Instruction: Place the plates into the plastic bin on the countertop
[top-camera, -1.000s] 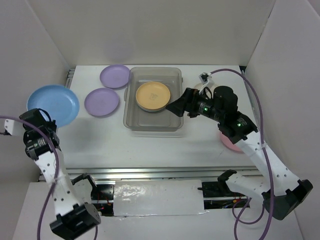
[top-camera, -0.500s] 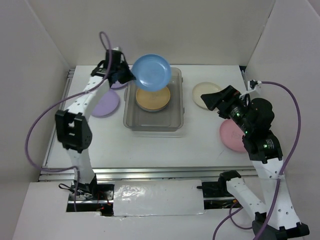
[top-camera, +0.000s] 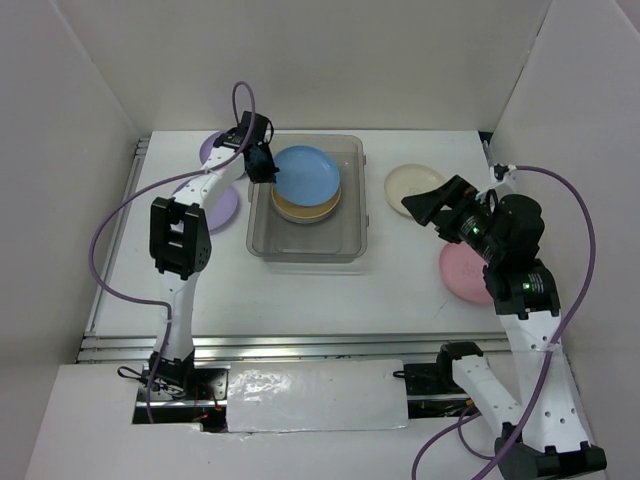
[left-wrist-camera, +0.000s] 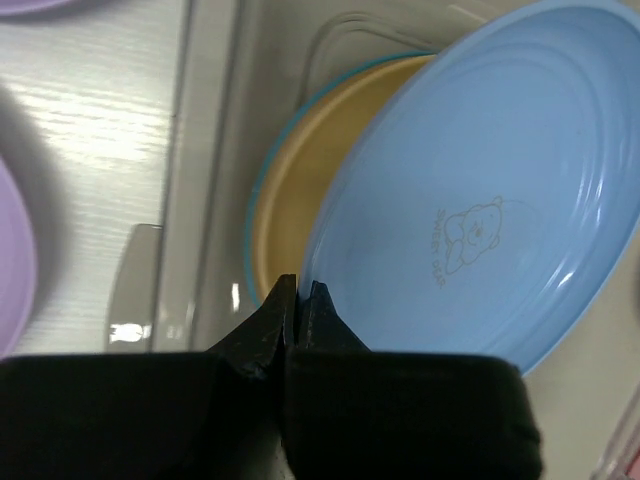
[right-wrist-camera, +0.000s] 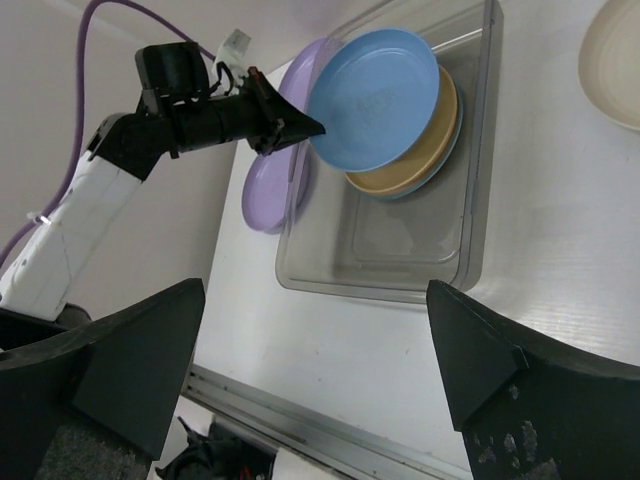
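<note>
Clear greyish rectangular plastic bin (top-camera: 308, 262) is sitting upper centre on the flat white countertop (top-camera: 300, 295). Yellow-orange round plastic plate (top-camera: 297, 209) is lying in its upper half. Blue round plastic plate (top-camera: 308, 175) is leaning tilted over it, with the left gripper (top-camera: 268, 172) pinching its left edge. Two lavender round plastic plates (top-camera: 222, 205) are lying left of the bin, one above the other. Cream round plastic plate (top-camera: 412, 182) is lying right of the bin, pink round plastic plate (top-camera: 462, 272) lower right of that.

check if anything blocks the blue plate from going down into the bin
Nothing visible does. The left tool holds the blue plate tilted just above the yellow plate lying in the open bin; it would likely just stack on that.
</note>
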